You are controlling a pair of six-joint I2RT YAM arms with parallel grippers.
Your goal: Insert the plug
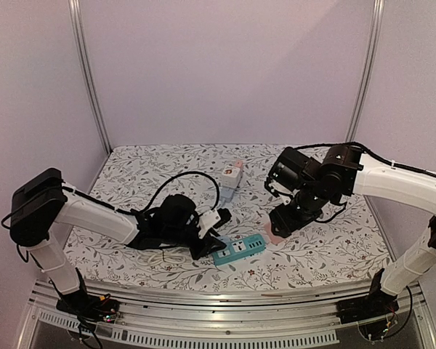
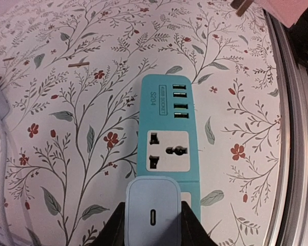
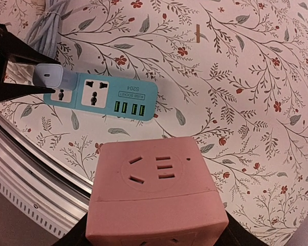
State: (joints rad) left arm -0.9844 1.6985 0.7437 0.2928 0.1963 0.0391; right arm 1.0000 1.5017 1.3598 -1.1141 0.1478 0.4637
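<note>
The left gripper [image 2: 153, 218] is clamped on a white rectangular plastic charger plug [image 2: 153, 202], held over the near end of the teal plastic power strip [image 2: 167, 118] stretching ahead of its fingers; the right gripper [image 3: 153, 233] grips a pink plastic socket cube [image 3: 154, 189]

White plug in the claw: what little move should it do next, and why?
Probably press straight down. The left claw is shut on the white plug, which sits right over the end socket of the teal power strip, lined up but seemingly not fully seated. The right claw just holds a pink socket cube nearby.
</note>
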